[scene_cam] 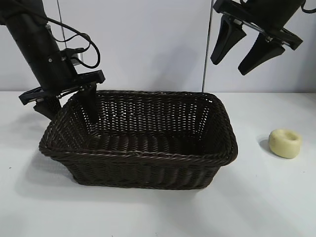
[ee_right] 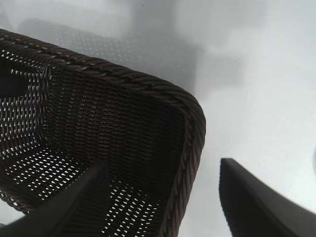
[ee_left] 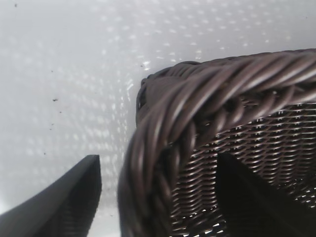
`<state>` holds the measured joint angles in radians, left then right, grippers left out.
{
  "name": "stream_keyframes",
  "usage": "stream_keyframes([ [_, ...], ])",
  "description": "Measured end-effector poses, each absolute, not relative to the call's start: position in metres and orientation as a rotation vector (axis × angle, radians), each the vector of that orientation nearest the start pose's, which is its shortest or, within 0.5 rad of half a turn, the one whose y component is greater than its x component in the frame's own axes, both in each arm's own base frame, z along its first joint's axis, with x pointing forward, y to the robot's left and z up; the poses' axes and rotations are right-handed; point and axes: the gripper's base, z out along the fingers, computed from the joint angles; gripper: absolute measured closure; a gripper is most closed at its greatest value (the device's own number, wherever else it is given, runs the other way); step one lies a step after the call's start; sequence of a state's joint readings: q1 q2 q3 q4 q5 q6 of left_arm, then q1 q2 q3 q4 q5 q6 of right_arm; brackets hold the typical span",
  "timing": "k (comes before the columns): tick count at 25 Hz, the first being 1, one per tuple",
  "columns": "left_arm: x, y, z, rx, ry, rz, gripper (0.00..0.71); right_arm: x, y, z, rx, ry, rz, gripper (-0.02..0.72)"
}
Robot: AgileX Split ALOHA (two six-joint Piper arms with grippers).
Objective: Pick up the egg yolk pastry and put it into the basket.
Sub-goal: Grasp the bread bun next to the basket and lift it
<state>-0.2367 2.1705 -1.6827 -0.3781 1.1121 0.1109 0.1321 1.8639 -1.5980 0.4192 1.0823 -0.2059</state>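
Fingers first: the left gripper (scene_cam: 69, 106) had its fingers spread, one outside and one inside the rim at the basket's (scene_cam: 143, 154) left end, straddling the wicker with a gap either side, so as far as I could see it wasn't pinching anything. In the left wrist view the braided rim (ee_left: 173, 128) ran right between the two dark fingers (ee_left: 64, 202). The right gripper (scene_cam: 249, 47) hung up high at about 1 o'clock from the basket, fingers apart and holding nothing.

Progress-wise, I'd call it barely started. The egg yolk pastry (scene_cam: 285, 143) sat on the white table (scene_cam: 276, 207) at roughly 3 o'clock from the basket, clear of the rim, untouched. The basket looked empty inside. So the whole pick and drop was left, and my guess was the right arm should do it, since it was the one hanging nearer the pastry.

Orientation: the pastry is a squat round puck, lying flat with the dimpled top facing up, so no real long axis to line up on. The basket's long axis ran 9 to 3 across the exterior view.
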Motion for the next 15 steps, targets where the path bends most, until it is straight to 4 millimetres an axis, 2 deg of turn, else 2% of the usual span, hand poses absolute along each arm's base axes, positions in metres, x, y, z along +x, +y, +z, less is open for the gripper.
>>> stream_keyframes([
  [3, 0.418, -0.13, 0.185, 0.308, 3.013, -0.506, 0.213, 0.39, 0.085, 0.279, -0.273, 2.757, 0.546, 0.239],
  [10, 0.413, -0.126, 0.204, 0.348, 2.997, -0.458, 0.213, 0.39, 0.085, 0.279, -0.273, 2.757, 0.546, 0.239],
  [15, 0.406, -0.124, 0.228, 0.36, 2.951, -0.456, 0.213, 0.39, 0.085, 0.279, -0.273, 2.757, 0.546, 0.239],
])
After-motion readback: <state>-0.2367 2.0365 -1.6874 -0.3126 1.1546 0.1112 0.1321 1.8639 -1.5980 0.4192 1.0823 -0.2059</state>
